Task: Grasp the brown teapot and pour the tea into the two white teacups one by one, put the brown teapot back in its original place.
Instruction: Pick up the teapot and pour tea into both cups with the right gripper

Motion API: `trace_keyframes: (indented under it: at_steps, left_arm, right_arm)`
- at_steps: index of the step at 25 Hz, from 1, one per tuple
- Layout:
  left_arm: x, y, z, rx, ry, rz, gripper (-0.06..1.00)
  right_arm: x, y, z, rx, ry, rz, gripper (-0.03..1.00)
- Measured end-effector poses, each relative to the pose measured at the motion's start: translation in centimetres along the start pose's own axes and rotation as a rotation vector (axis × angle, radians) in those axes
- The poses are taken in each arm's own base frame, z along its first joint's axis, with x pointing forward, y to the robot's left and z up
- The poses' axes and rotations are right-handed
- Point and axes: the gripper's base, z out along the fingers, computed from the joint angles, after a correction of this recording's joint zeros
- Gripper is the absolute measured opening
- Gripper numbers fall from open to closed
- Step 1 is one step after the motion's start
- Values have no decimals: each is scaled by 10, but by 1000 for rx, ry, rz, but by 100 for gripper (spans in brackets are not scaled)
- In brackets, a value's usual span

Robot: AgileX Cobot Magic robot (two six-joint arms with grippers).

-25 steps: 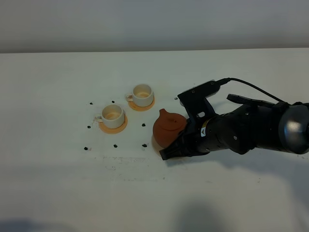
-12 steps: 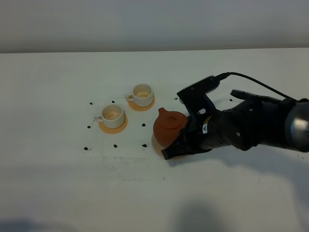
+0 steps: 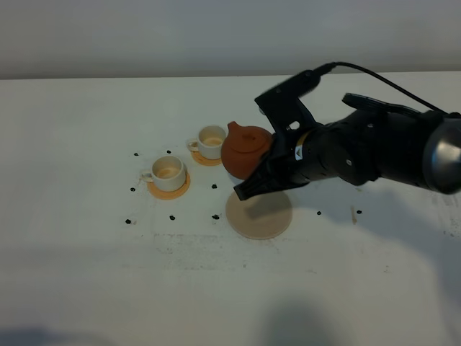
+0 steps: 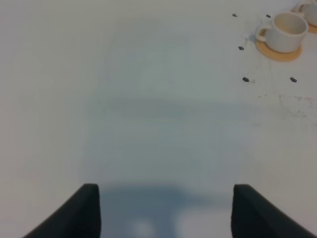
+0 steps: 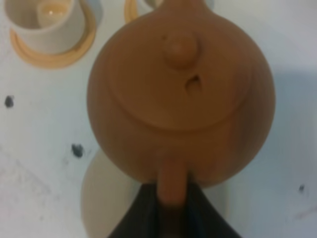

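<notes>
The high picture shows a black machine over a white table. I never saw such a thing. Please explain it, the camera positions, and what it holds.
It is a robot with two arms, each ending in jaws. One camera looks down from high; two sit on the wrists. The right arm has its jaws shut on the handle of the brown teapot, held off the pale coaster. Two white teacups stand on orange coasters on the table. In the left wrist picture the jaws stand open, empty.
</notes>
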Motion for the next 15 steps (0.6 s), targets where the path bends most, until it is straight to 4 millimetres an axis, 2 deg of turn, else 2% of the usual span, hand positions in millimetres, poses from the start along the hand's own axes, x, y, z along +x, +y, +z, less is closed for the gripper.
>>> trace_keyframes:
  at_steps: [15]
  left_arm:
    - [0,0,0,0,0,0,54]
  right_arm:
    - [-23,-6,30,38,8,-91,9]
